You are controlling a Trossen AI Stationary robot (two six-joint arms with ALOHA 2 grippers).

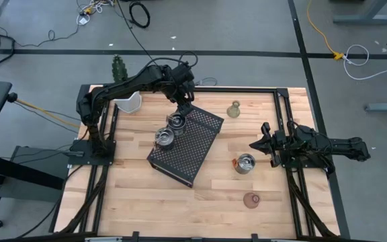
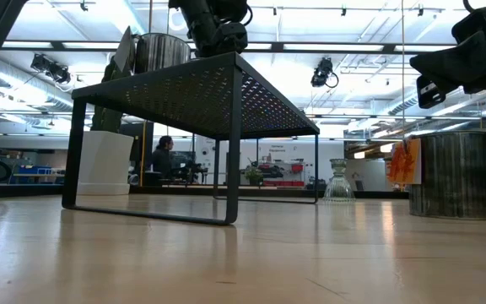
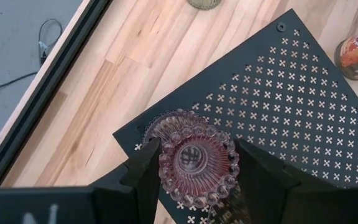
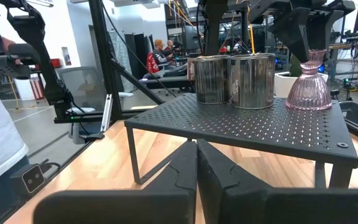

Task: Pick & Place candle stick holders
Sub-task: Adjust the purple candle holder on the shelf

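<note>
A black perforated tray (image 1: 192,151) stands on its legs mid-table. Two shiny silver holders (image 1: 177,122) (image 1: 164,138) stand on it. A pinkish glass holder (image 3: 197,163) stands on the tray's far corner, between the fingers of my left gripper (image 3: 197,171); it also shows in the right wrist view (image 4: 311,87). An olive holder (image 1: 234,109), a silver holder with an orange label (image 1: 245,163) and a pinkish-brown holder (image 1: 251,199) stand on the table to the tray's right. My right gripper (image 1: 256,144) is shut and empty beside the labelled holder. My left gripper has the pinkish glass holder's beaded top rim (image 3: 164,163) between its two fingers, one on each side. The fingers come from above, pointing down. The holder stands upright with its base (image 3: 157,127) on the tray's corner.
A white pot (image 1: 130,102) with a cactus stands at the table's far left corner, close behind my left arm. Bare wood lies near the front edge and left of the tray. Black frame rails run along the table's sides. People sit in the room beyond.
</note>
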